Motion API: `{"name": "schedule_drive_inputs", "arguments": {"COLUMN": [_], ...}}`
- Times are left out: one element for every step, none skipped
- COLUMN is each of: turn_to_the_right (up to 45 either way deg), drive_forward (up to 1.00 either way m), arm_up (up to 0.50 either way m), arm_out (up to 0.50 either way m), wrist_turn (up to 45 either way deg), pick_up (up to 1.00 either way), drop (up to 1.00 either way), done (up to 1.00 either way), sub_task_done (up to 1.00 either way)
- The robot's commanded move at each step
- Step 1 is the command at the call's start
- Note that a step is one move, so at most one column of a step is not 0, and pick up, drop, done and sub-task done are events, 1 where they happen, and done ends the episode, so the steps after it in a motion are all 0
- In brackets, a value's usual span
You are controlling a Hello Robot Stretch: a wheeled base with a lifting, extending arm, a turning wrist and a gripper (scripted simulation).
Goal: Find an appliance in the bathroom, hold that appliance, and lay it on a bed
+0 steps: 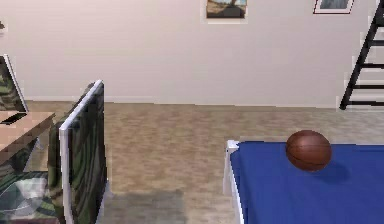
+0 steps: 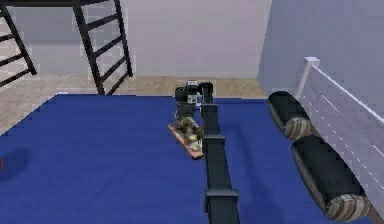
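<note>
Bed [image 2: 90, 150] — blue cover, carrying the pillows and the ball noted below. A black ladder [image 2: 105, 45] stands on the floor beyond its far edge. Two dark bolster pillows [image 2: 325, 172] lie along the bed's edge at the arm side view's right, against a white rail [image 2: 335, 95]. The arm [image 2: 218, 165] reaches across the bed toward the far edge. A brown ball [image 1: 308, 150] rests on the bed near an edge. A small tan-brown object [image 2: 188, 135] — too small to identify as the appliance — lies on the bed just beside the arm, short of the far edge. The claw [image 2: 186, 96] is at the far edge; cannot tell whether it holds anything.
</note>
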Motion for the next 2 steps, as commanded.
{"name": "schedule_drive_inputs", "arguments": {"turn_to_the_right": [0.0,0.0], "drive_forward": [0.00,0.00], "arm_up": [0.00,0.00], "arm_out": [-0.08,0.00], "wrist_turn": [0.0,0.0], "pick_up": [0.00,0.00], "drop": [0.00,0.00], "done": [0.00,1.00], "sub_task_done": [0.00,0.00]}}
